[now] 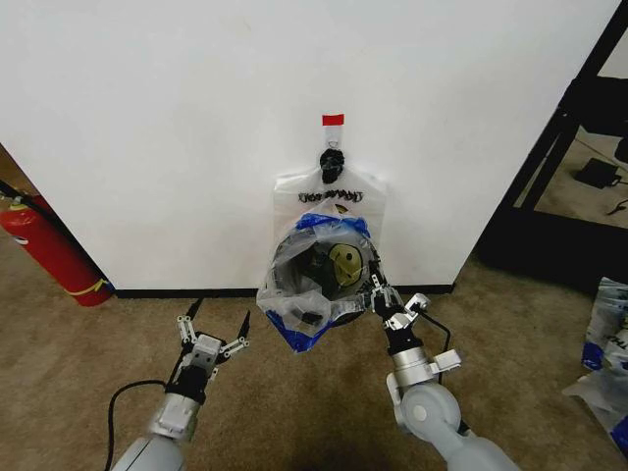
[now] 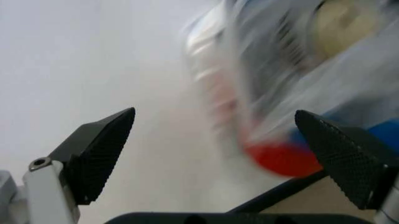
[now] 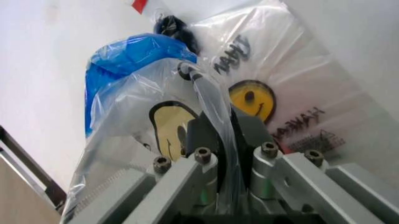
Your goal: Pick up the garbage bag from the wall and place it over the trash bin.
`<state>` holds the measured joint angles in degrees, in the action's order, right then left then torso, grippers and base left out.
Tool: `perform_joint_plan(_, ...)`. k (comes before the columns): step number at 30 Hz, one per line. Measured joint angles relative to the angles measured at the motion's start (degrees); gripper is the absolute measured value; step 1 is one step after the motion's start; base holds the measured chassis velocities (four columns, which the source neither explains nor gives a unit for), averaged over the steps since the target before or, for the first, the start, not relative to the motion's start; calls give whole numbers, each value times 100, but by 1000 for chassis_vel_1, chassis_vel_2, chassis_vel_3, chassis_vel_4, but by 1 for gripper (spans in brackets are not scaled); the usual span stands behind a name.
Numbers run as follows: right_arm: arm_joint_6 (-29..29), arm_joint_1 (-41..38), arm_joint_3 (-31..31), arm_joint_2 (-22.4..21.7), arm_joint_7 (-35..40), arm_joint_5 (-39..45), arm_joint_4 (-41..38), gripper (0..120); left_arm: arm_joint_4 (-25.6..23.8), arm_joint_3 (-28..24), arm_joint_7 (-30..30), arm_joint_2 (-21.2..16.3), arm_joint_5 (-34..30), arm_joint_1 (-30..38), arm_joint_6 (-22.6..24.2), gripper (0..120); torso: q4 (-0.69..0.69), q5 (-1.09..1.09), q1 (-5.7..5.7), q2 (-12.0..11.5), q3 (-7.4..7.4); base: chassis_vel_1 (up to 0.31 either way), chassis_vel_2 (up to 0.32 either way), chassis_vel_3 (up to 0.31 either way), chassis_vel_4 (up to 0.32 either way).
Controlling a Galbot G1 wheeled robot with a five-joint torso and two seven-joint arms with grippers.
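The right end effector (image 1: 378, 294) is clamped on the garbage bag (image 1: 319, 285), hanging on the wall. The left end effector (image 1: 211, 329) hovers beside it, fingers apart.

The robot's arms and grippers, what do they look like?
Both arms are silver-grey metal tubes with rounded joints. The left gripper has black wedge-shaped jaws with a dotted grip texture and a black cable looping beside the arm. The right gripper has silver bolted links.

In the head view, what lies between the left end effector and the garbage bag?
Nothing lies there. The head view shows only bare brown carpet between the open left end effector and the garbage bag, which the right end effector grips.
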<state>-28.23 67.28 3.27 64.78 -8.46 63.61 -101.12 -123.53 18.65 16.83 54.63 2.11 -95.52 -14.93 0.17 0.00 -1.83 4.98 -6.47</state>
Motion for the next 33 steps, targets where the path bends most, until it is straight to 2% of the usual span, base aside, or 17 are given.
perform_joint_plan(2, 0, -22, -9, 4, 15, 2, 18, 1, -163, -74, -139, -49, -83, -98, -43, 100, 1, 0, 0, 0, 0, 0, 0, 0, 0)
perform_joint_plan(4, 2, -58, -29, 8, 40, 6, 42, 1, -310, -210, -608, -141, -140, -205, -207, 100, 1, -1, 0, 0, 0, 0, 0, 0, 0)
perform_joint_plan(6, 7, -87, -53, 16, 54, 6, 61, 1, -190, -316, -1103, -197, 21, -182, -451, 100, 1, -1, 0, 0, 0, 0, 0, 0, 0)
perform_joint_plan(8, 9, -100, -81, 35, 65, -2, 72, 1, 133, -395, -1461, -211, 341, -30, -660, 100, 1, 1, 0, 0, 0, 0, 0, 0, 0)
perform_joint_plan(11, 10, -98, -103, 58, 68, -23, 72, 1, 352, -443, -1614, -205, 636, 134, -708, 100, 2, 0, 0, 0, 0, 0, 0, 0, 0)
perform_joint_plan(14, 11, -54, -119, 109, 72, -60, 69, 1, 523, -377, -1634, -128, 1418, 396, -681, 100, 2, 1, 0, 0, 0, 0, 0, 0, 0)
perform_joint_plan(15, 11, -54, -119, 109, 72, -60, 69, 1, 523, -377, -1634, -128, 1418, 396, -681, 100, 2, 1, 0, 0, 0, 0, 0, 0, 0)
perform_joint_plan(20, 11, 1, -150, 157, 85, -138, 49, 1, 553, -287, -1569, -104, 2416, 647, -559, 96, 1, 0, 0, 0, 0, 0, 0, 0, 0)
perform_joint_plan(22, 11, 2, -150, 157, 106, -145, 24, 1, 529, -252, -1569, -103, 2678, 665, -560, 93, 2, 0, 0, 0, 0, 0, 0, 0, 0)
perform_joint_plan(24, 11, 2, -150, 157, 106, -145, 24, 1, 529, -252, -1569, -103, 2678, 665, -560, 93, 2, 0, 0, 0, 0, 0, 0, 0, 0)
perform_joint_plan(30, 27, 3, -147, 199, 175, -152, -57, 1, 587, -322, -1556, -23, 2996, 619, -570, 65, 1, 0, 0, 0, 0, 0, 0, 0, 0)
perform_joint_plan(33, 29, 6, -149, 210, 185, -154, -60, 1, 605, -342, -1556, 1, 3015, 617, -567, 58, 1, 0, 0, 0, 0, 0, 0, 0, 0)
